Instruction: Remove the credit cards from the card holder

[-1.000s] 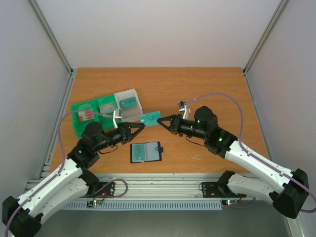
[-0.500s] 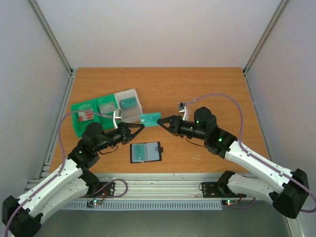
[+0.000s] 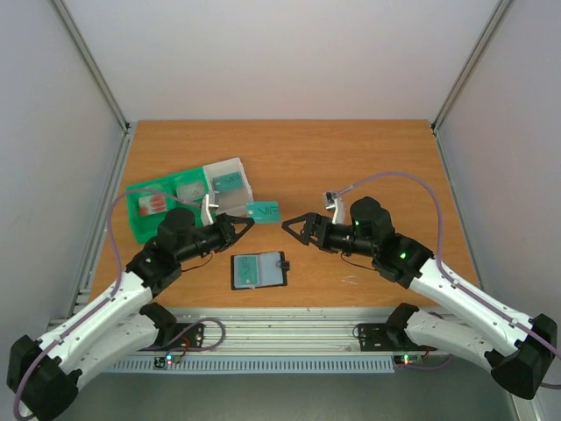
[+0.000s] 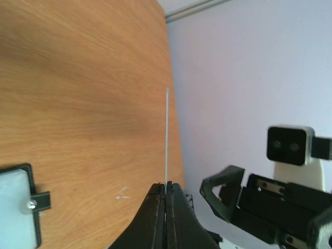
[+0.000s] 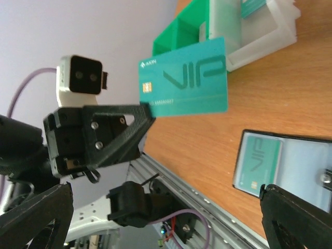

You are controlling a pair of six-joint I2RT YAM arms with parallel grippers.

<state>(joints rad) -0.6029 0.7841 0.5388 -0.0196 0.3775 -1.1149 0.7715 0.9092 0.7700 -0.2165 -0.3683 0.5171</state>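
Note:
A teal credit card [image 3: 263, 210] marked VIP hangs above the table with my left gripper [image 3: 248, 220] shut on its near-left edge. In the left wrist view the card [image 4: 167, 135] shows edge-on as a thin line rising from the shut gripper [image 4: 166, 185]. My right gripper [image 3: 294, 226] stands open just right of the card, apart from it. The right wrist view faces the card [image 5: 184, 78] from a short way off. The black card holder [image 3: 259, 270] lies open on the table below, with another teal card [image 5: 257, 163] in its pocket.
A green compartment tray [image 3: 149, 203] with cards sits at the left. A clear-white plastic box [image 3: 230, 186] holding a teal card stands next to it, just behind the held card. The aluminium rail [image 3: 280, 317] runs along the near edge.
My right gripper has opened, let go of the teal card and drawn back to the right. My left gripper has shut on the card and now holds it alone, slightly further left.

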